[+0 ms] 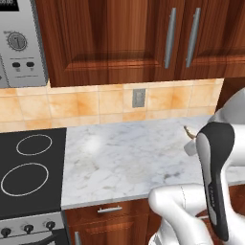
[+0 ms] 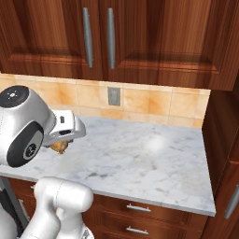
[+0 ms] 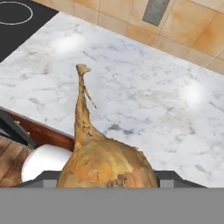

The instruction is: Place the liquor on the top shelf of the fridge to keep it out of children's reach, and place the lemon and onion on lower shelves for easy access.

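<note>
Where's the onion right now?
The onion sits between the gripper fingers, held above the marble counter; in the right base view it peeks out at left under the hand.

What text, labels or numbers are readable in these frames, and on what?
"00:00"-like digits, cut off and too blurred to confirm: display of the silver microwave, upper left of the left base view.
Marks around its round dial: too small to read.
Tan-brown onion with pointed stem, white marble counter, grey wall outlet: no text.

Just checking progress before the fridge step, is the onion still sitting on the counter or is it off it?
Off the counter: the onion sits between the gripper's fingers, raised above the marble countertop.
</note>
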You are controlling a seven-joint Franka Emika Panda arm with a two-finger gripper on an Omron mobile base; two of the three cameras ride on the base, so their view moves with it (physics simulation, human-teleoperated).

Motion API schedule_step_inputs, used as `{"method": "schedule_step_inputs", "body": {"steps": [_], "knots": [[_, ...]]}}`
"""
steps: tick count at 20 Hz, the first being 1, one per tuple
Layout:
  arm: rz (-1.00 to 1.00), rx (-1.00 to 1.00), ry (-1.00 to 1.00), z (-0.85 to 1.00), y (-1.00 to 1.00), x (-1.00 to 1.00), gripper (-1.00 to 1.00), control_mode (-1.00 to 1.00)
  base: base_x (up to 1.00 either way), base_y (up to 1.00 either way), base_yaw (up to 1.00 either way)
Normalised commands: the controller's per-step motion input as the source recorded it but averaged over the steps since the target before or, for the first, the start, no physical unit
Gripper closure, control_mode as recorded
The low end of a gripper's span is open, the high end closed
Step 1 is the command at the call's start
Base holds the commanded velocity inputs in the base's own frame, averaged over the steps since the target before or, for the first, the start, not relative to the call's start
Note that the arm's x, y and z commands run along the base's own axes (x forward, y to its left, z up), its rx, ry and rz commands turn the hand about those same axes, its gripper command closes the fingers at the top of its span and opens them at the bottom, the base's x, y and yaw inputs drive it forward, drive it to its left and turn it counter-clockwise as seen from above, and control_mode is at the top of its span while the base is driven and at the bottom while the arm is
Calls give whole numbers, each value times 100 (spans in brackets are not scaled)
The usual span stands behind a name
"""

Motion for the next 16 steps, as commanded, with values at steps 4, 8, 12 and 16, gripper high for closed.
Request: {"method": "schedule_step_inputs", "body": {"steps": [4, 8, 12, 16], "knots": [[0, 0, -2, 0, -18, -47, 100, 100, -17, -8, -1], [0, 0, 0, 0, 0, 0, 100, 100, -51, -31, -20], [0, 0, 0, 0, 0, 0, 100, 100, -31, -52, -54], [0, 0, 0, 0, 0, 0, 100, 100, -4, -28, -72]]}}
